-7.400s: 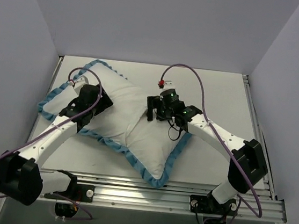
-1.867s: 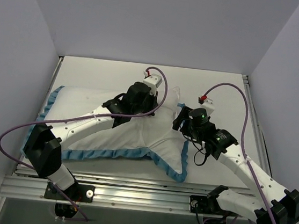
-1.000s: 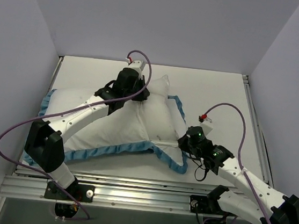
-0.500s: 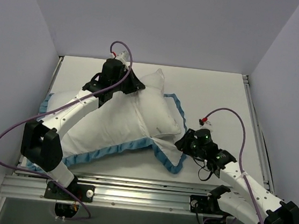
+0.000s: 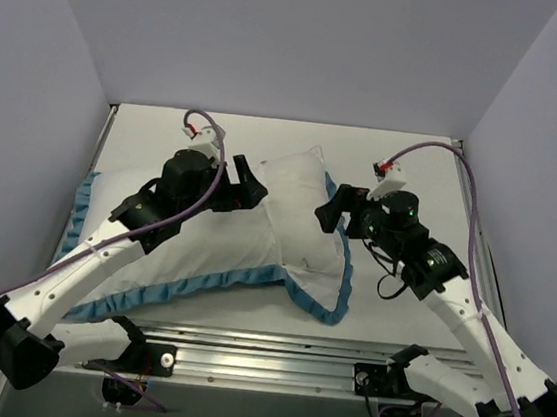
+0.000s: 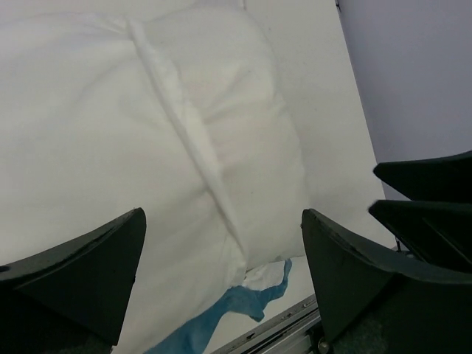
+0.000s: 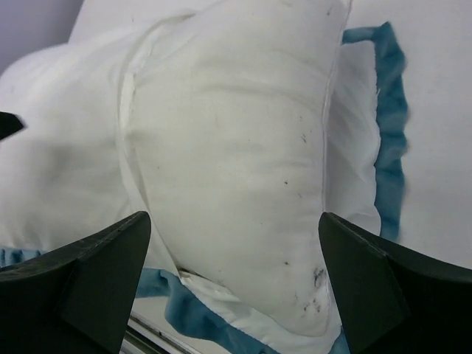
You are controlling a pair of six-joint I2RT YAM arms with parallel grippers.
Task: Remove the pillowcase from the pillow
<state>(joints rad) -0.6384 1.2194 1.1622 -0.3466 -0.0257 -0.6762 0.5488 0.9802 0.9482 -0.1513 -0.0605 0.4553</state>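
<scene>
At frame centre, left hand [image 5: 249, 185] and right hand [image 5: 333, 213] gape empty beside the half-bared pillow [image 5: 295, 221]. Likely next: grip pillow and pillowcase [image 5: 199, 283], pulling them apart.

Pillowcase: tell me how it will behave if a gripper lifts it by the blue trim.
Probably floppy: the pillowcase lies creased, its open end flat beside the pillow. Likely light, as the fabric looks thin. Its ruffled blue trim should pinch easily, but lifting may drag the pillow, which seems partly inside.
</scene>
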